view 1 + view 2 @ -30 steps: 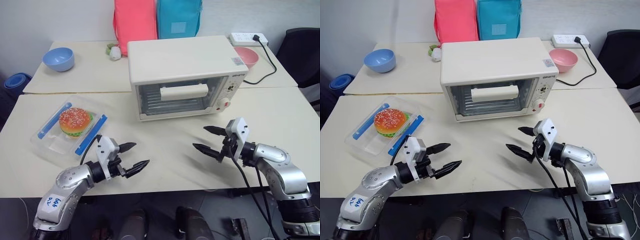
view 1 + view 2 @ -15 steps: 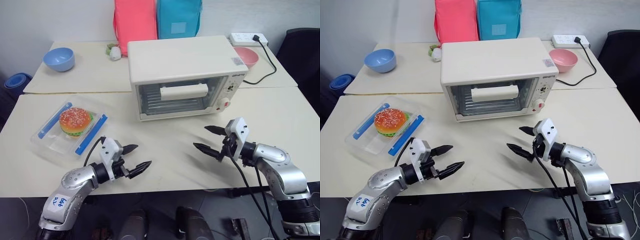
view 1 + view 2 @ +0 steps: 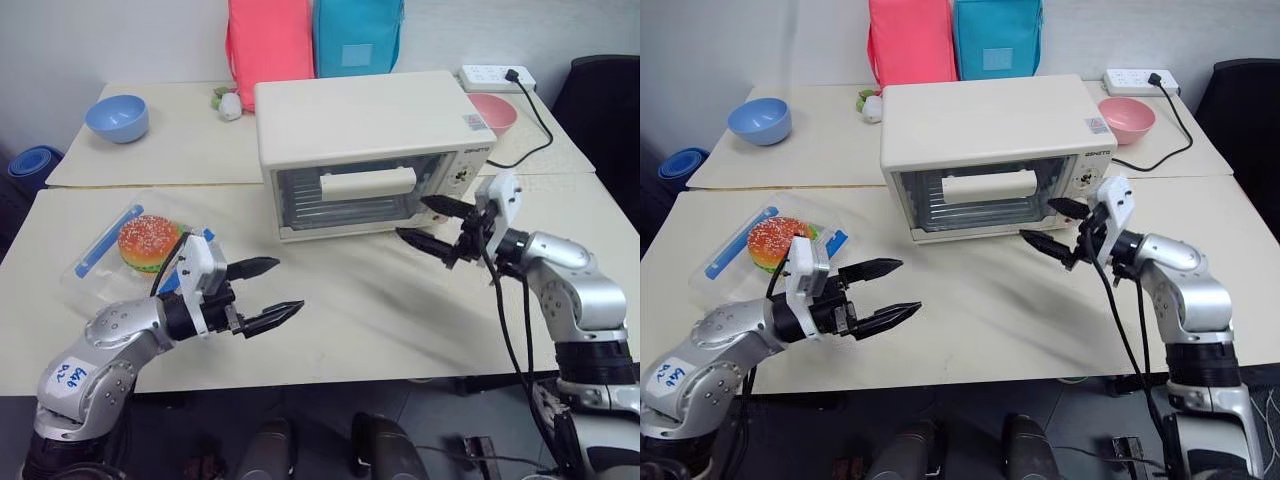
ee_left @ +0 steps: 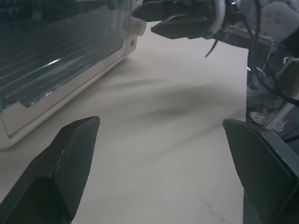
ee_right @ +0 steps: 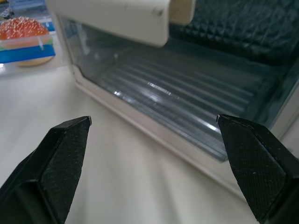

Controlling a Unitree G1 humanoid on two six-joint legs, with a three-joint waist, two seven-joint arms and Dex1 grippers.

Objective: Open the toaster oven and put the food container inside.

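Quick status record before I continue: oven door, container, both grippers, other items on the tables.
toaster oven: door shut, handle untouched
food container: on the table left of the oven, burger inside, not held
right gripper: open, empty, near the oven's lower right front corner
left gripper: open, empty, above the table, right of the container
others: blue bowl, pink bowl, power strip

Office or lab room, pale tables (image 3: 420,320) pushed together, power strip (image 3: 497,76) (plugged in), black chair (image 3: 605,100)
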